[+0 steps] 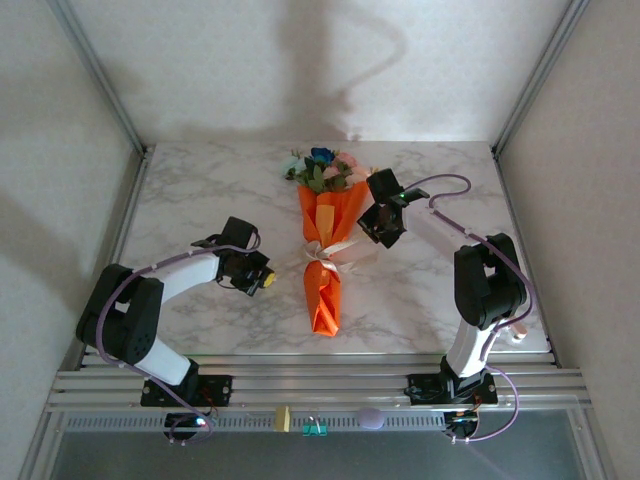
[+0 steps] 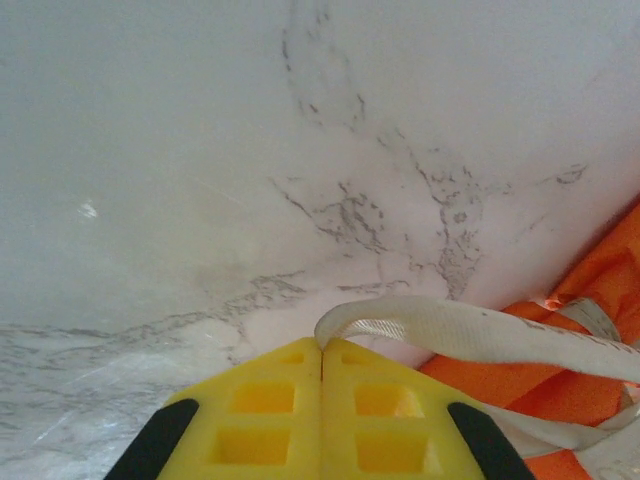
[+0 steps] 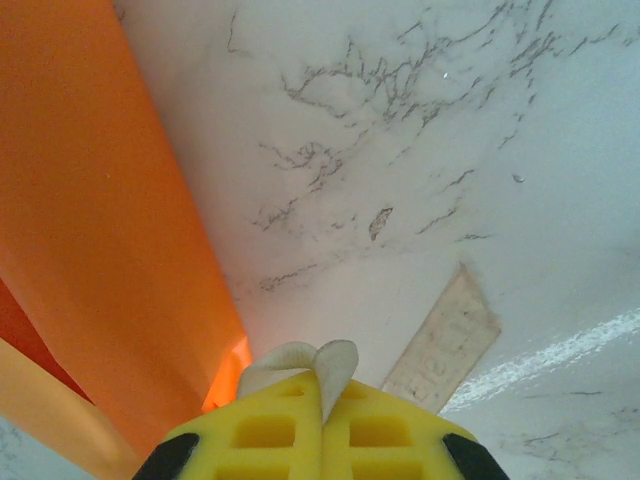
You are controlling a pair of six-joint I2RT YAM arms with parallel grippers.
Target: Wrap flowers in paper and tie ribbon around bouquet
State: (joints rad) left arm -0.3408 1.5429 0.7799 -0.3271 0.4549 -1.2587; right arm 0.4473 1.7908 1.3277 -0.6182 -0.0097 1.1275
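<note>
While the left fingers [image 2: 312, 368] and right fingers [image 3: 312, 402] each pinch an end of the ribbon [image 2: 450, 330], with the bouquet [image 1: 322, 295] lying between them on the desk [image 1: 200, 200], best pull apart evenly and low, cinching without sliding the paper [image 3: 100, 200]

A grey-veined marble tabletop [image 1: 200, 190] is enclosed by plain white walls [image 1: 300, 60] and aluminium posts [image 1: 98, 70]; soft shadows are cast behind.

Robot lab cell, aluminium frame rails [image 1: 300, 385], white enclosure walls [image 1: 60, 120], marble-patterned table [image 1: 200, 180]
</note>
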